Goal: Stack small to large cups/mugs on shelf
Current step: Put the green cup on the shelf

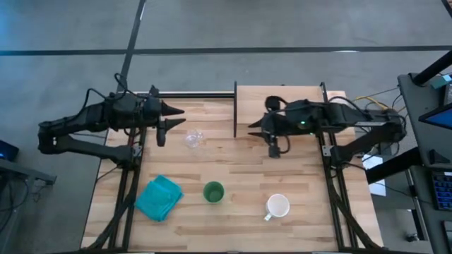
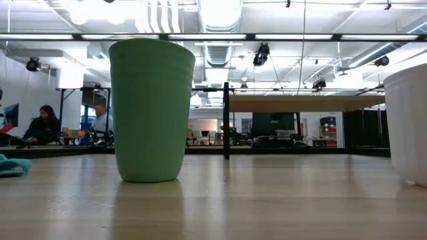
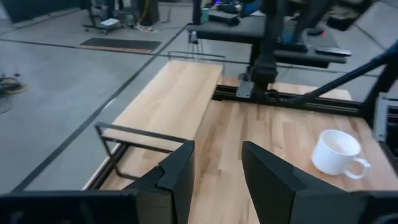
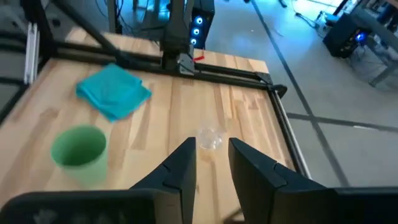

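Observation:
A small clear glass tumbler (image 1: 194, 137) stands on the tabletop left of centre, toward the back; it also shows in the right wrist view (image 4: 211, 137). A green plastic cup (image 1: 213, 192) stands upright near the middle front; in the low view (image 2: 151, 110) it is close. A white handled mug (image 1: 277, 207) stands at the front right; it also shows in the left wrist view (image 3: 336, 153). The light-wood shelf (image 1: 279, 106) on black posts stands at the far right. My left gripper (image 1: 178, 111) is open above the table's left half, beside the tumbler. My right gripper (image 1: 253, 127) is open at the shelf's left edge.
A teal cloth (image 1: 158, 197) lies crumpled at the front left. Black frame rails run along the table's left and right sides. People sit in the room behind the table (image 2: 44, 124). Bare wood lies between the cups and the shelf.

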`<state>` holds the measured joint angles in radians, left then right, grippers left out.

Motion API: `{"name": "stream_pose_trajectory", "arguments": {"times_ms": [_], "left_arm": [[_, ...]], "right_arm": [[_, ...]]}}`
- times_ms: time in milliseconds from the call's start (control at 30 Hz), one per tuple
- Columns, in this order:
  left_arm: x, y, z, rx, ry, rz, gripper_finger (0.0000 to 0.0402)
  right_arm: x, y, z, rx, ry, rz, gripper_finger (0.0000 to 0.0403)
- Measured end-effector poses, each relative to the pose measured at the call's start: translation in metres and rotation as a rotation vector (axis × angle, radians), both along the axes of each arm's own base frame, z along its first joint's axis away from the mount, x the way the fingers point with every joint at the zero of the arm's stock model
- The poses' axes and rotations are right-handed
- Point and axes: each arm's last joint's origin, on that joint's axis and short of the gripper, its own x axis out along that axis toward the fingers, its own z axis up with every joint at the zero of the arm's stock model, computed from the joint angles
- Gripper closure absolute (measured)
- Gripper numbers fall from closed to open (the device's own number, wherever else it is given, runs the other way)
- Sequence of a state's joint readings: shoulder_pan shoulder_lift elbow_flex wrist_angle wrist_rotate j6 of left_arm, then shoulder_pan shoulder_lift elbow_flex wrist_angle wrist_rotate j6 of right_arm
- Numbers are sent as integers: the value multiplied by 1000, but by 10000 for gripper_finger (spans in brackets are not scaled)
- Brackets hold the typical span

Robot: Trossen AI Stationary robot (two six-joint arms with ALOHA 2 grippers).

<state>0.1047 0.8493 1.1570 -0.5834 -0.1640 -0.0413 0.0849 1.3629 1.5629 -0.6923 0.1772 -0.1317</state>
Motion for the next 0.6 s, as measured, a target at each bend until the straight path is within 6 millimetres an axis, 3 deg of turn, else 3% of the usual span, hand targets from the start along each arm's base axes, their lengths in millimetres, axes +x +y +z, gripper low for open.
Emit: {"name": "stream_pose_trajectory", "arguments": {"times_ms": [100, 267, 600], "left_arm": [[1, 0, -1, 2, 8, 7, 281], [-1, 0, 1, 3, -2, 7, 281], [-6, 0, 3, 2, -19, 7, 281]], "right_arm": [[19, 2, -1, 45, 18, -14, 318], [49, 10, -11, 144, 70, 131, 307], [102, 17, -59, 293, 271, 121, 254]]}}
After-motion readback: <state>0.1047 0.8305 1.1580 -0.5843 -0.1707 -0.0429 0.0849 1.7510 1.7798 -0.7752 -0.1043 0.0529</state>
